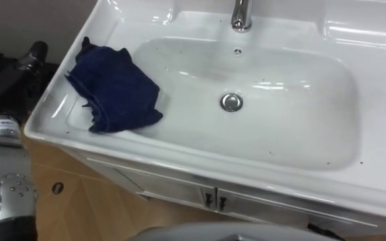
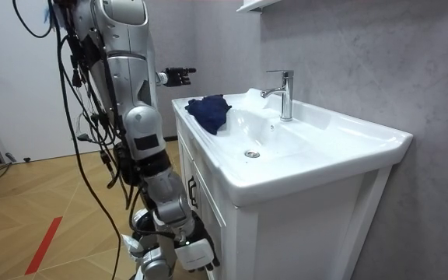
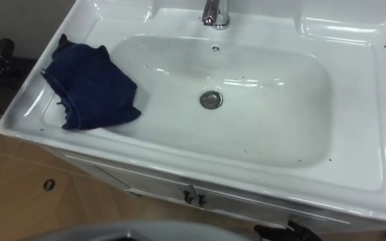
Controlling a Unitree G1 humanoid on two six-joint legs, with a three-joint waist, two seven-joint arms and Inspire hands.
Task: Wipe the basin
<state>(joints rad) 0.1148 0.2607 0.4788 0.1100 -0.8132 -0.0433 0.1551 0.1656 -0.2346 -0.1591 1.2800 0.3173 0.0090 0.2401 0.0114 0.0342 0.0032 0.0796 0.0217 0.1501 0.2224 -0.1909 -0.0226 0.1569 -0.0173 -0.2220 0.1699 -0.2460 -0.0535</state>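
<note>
The white basin point(image 1: 300, 127) spreads out to the right of my left hand point(image 2: 176, 75), which hangs in the air past the basin's left end, above the rim, fingers stretched out loosely and holding nothing. The dark blue cloth point(image 1: 116, 87) lies bunched just right of that hand, on the left ledge, with its near fold drooping over the slope into the bowl; neither of my hands touches it. The cloth lying free like this fits both a bowl waiting for its wipe and one I have finished with and let go, though small dark specks point(image 1: 267, 86) show on the bowl's floor. My right hand point(image 3: 288, 232) sits low by the cabinet front under the rim, and its fingers are wide open. I judge the main risk to be the cloth: hanging half off the ledge, a clumsy brush from my left hand could slide it into the bowl or off the front edge to the floor. The tap point(image 1: 241, 15) stands at the far rim, farther right, and a wide sweep could knock into it. The drain point(image 1: 231, 102) lies below it, with smooth open room all round
</note>
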